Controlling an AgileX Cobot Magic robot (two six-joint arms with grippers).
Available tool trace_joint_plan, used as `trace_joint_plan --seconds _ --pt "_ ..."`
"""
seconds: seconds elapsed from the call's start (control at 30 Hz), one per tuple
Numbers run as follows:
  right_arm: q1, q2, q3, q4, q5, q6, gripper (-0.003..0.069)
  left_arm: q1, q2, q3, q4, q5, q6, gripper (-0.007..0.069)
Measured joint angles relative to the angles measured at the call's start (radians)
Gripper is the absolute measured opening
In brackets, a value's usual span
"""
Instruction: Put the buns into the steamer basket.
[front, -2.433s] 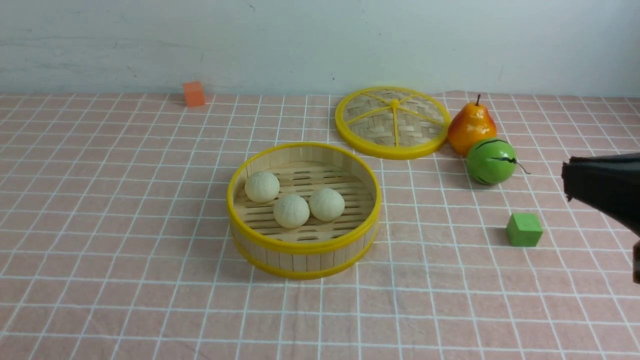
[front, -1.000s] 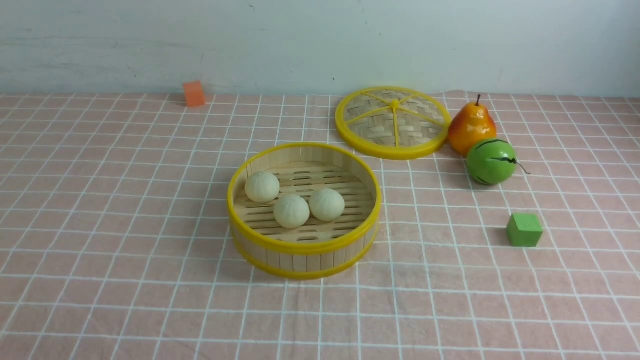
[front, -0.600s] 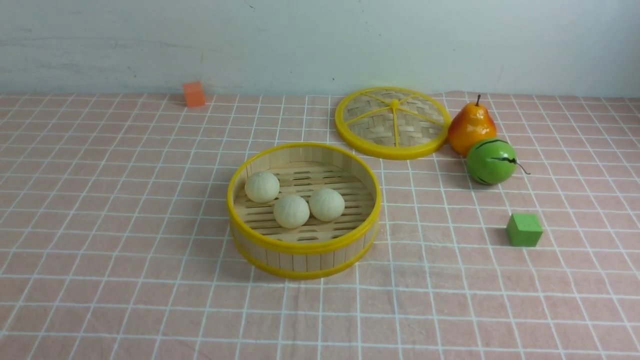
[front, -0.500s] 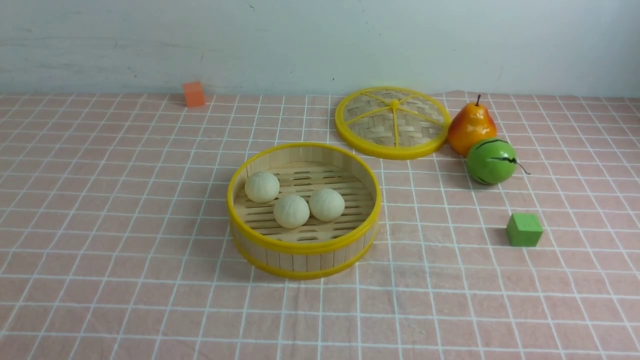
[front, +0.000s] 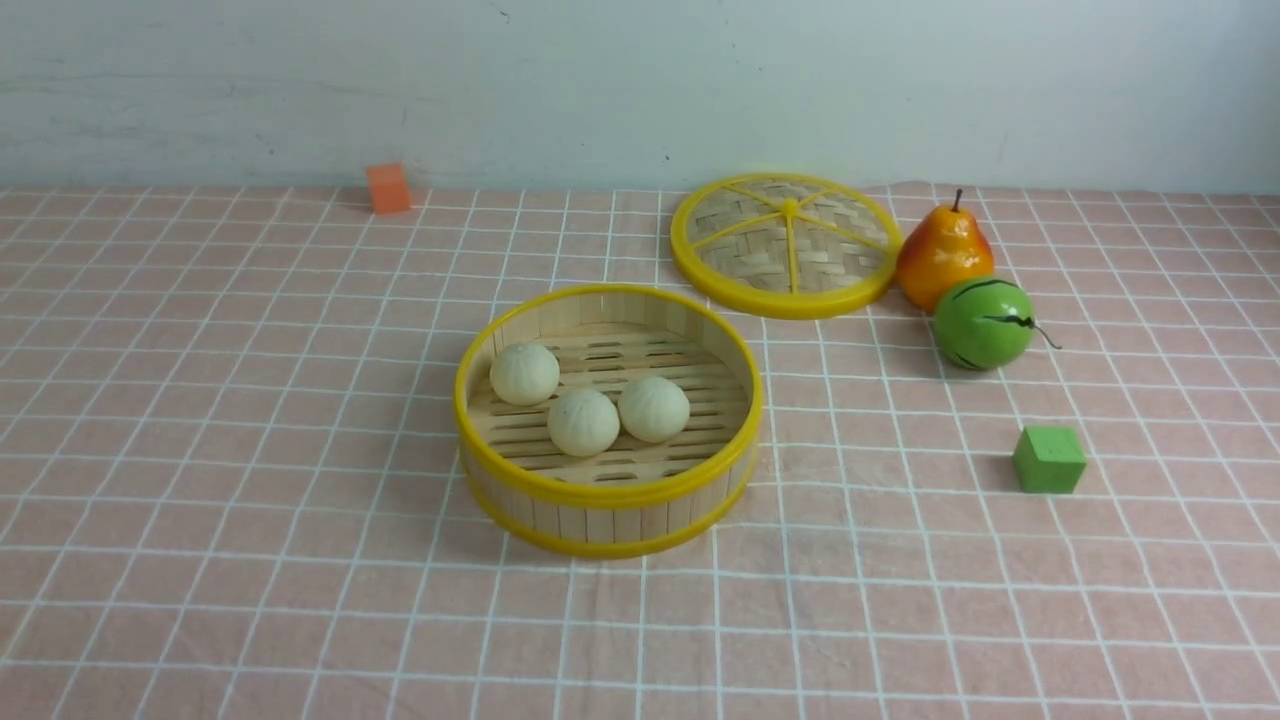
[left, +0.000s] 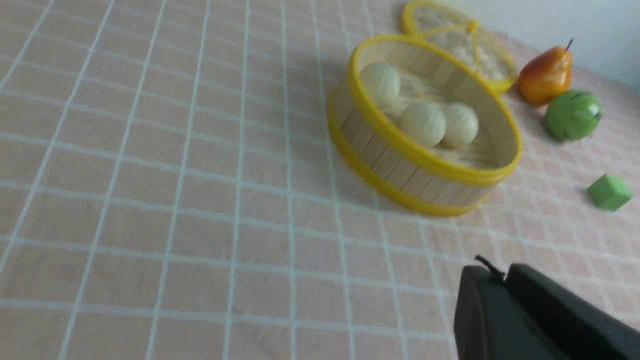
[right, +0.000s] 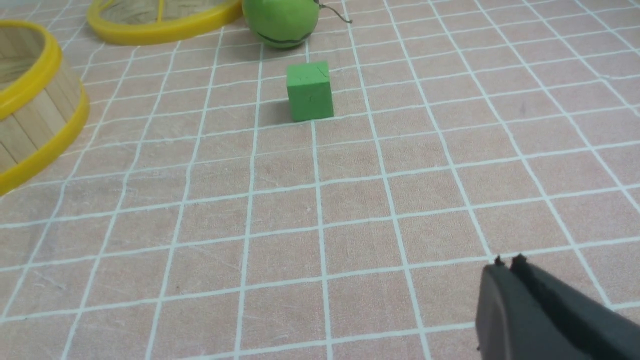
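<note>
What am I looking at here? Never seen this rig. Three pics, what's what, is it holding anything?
It is a two-armed robot, and each arm ends in a two-finger gripper. The wide picture comes from a camera between the arms, looking forward; neither arm shows in it. The other two come from cameras on the wrists, so the dark shapes at their lower edges are the left gripper and right gripper. Both are shut and hold nothing.

On the pink checked cloth stands a steamer basket with three buns lying on its slatted floor. Its lid lies flat behind it, to the right. Beside the lid are a pear and a green striped fruit. A green cube sits nearer the camera, and an orange cube by the wall.
</note>
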Motion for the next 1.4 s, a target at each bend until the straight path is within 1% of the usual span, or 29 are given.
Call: trace_joint_plan --seconds 0.03,0.1,0.13,0.2,0.23,0.27,0.3,0.33,0.4,0.53,0.6,0.67,0.7,0.83,0.87,1.0,1.07,1.27,1.4 --pt "0.000 0.000 0.000 0.000 0.000 0.000 -0.0002 0.014 0.000 0.016 -0.009 -0.067 0.005 0.0022" --pt "0.000 0.000 0.000 0.000 0.000 0.000 0.0000 0.068 0.000 0.069 -0.061 -0.281 0.060 -0.0013" --pt "0.000 0.000 0.000 0.000 0.000 0.000 0.0000 0.081 0.000 0.081 -0.067 -0.300 0.075 -0.0013" --pt "0.000 0.000 0.000 0.000 0.001 0.000 0.0001 0.186 0.000 0.173 -0.145 -0.534 0.188 -0.0013" --pt "0.000 0.000 0.000 0.000 0.001 0.000 0.0002 0.202 0.000 0.196 -0.152 -0.558 0.205 -0.0013" --pt "0.000 0.000 0.000 0.000 0.001 0.000 0.0003 0.242 0.000 0.231 -0.164 -0.611 0.251 -0.0013" --pt "0.000 0.000 0.000 0.000 0.001 0.000 0.0003 0.295 -0.002 0.278 -0.167 -0.637 0.290 -0.0013" --pt "0.000 0.000 0.000 0.000 0.001 0.000 0.0005 0.327 -0.009 0.307 -0.165 -0.647 0.311 -0.0013" --pt "0.000 0.000 0.000 0.000 0.001 0.000 0.0008 0.366 -0.036 0.348 -0.162 -0.638 0.331 -0.0013" --pt "0.000 0.000 0.000 0.000 0.001 0.000 0.0010 0.430 -0.099 0.406 -0.157 -0.563 0.330 -0.0013" --pt "0.000 0.000 0.000 0.000 0.001 0.000 0.0010 0.467 -0.108 0.420 -0.157 -0.484 0.317 -0.0013" --pt "0.000 0.000 0.000 0.000 0.001 0.000 0.0010 0.478 -0.108 0.422 -0.153 -0.440 0.314 -0.0013" --pt "0.000 0.000 0.000 0.001 0.001 0.000 0.0010 0.483 -0.108 0.423 -0.144 -0.377 0.313 -0.0013" --pt "0.000 0.000 0.000 0.001 0.001 0.000 0.0014 0.483 -0.108 0.424 -0.126 -0.279 0.320 -0.0013" --pt "0.000 0.000 0.000 0.001 0.001 0.000 0.0014 0.483 -0.108 0.424 -0.124 -0.276 0.322 -0.0013" --pt "0.000 0.000 0.000 0.000 0.001 0.000 0.0019 0.483 -0.108 0.425 -0.119 -0.256 0.394 -0.0013" --pt "0.000 0.000 0.000 0.001 0.001 0.000 0.0022 0.483 -0.108 0.425 -0.119 -0.254 0.406 -0.0013" --pt "0.000 0.000 0.000 0.001 0.001 0.000 0.0031 0.483 -0.108 0.425 -0.119 -0.251 0.409 -0.0013" --pt "0.000 0.000 0.000 0.001 0.001 0.000 0.0036 0.483 -0.108 0.425 -0.120 -0.250 0.380 -0.0013"
